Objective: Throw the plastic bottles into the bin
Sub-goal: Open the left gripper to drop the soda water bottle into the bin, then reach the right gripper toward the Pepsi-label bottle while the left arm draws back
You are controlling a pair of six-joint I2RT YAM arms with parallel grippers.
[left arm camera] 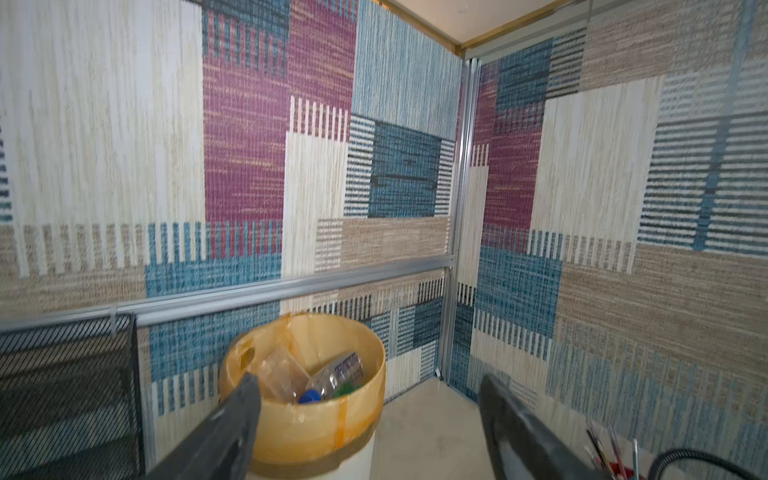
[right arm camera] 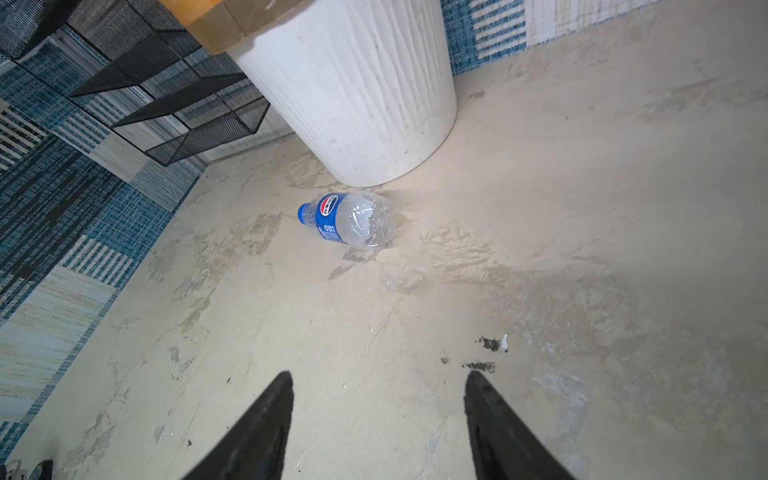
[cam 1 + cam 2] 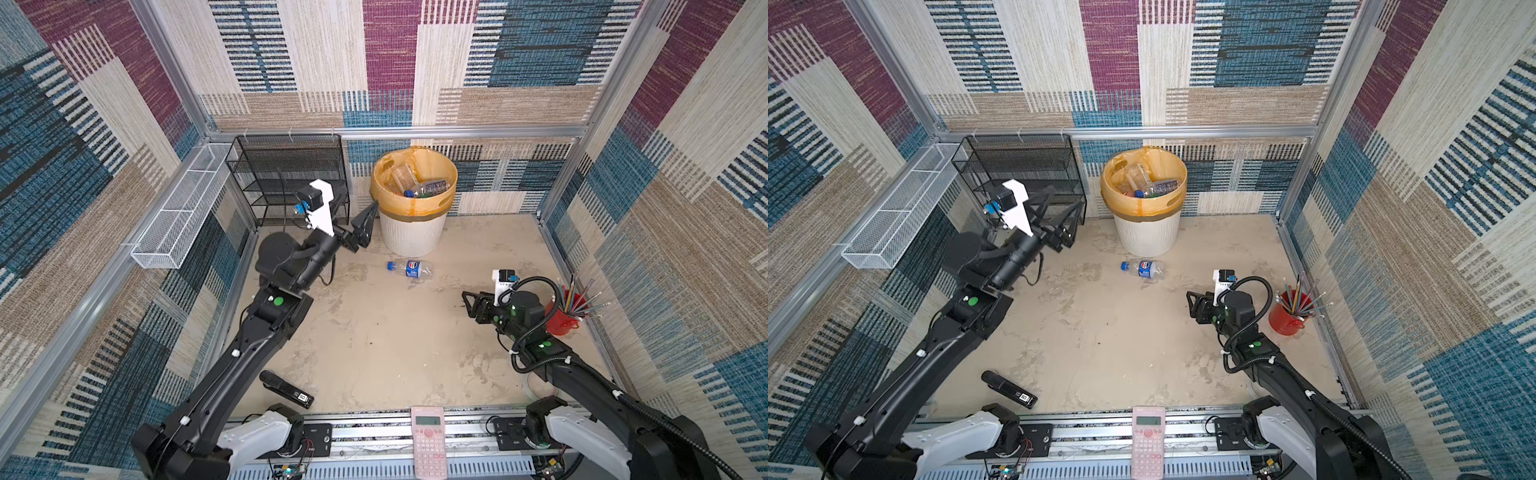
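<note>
In both top views, left hand (image 3: 1067, 198) raised beside the bin (image 3: 411, 237), jaws apart and empty, one plastic bottle (image 3: 409, 269) flat on the floor (image 3: 395, 345) just before it; in the left wrist view, more bottles (image 1: 338, 372) inside the bin; in the right wrist view, right hand (image 2: 379, 374) apart, empty.

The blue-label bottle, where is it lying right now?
In both top views the blue-label bottle lies on its side on the beige floor, just in front of the white bin, near the middle.
</note>
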